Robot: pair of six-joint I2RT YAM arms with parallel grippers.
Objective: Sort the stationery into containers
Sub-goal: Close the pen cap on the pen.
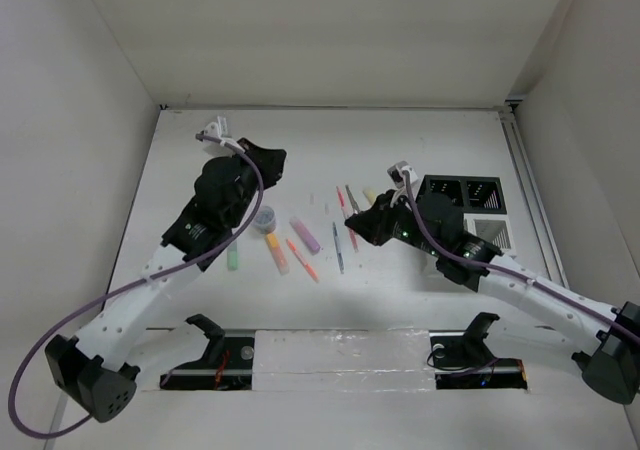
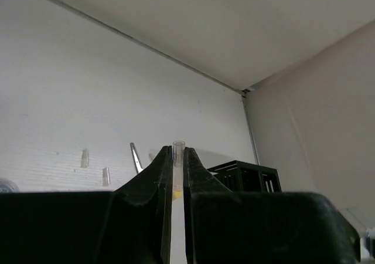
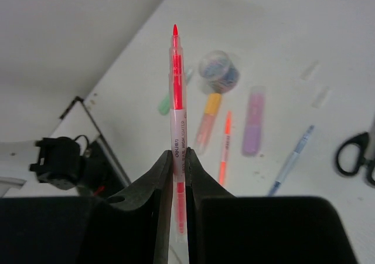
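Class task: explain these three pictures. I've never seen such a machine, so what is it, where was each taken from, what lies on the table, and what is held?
These are two robot arms, a left arm and a right arm, bolted at the table's near edge. The wide picture looks down from above; the other two come from a camera on each wrist, looking along its fingers. On the table lie a green marker, orange marker, purple marker, blue pen, scissors and a tub; an organizer stands at the right. The right fingers grip a red pen. The left fingers are closed on a small clear plastic tube.
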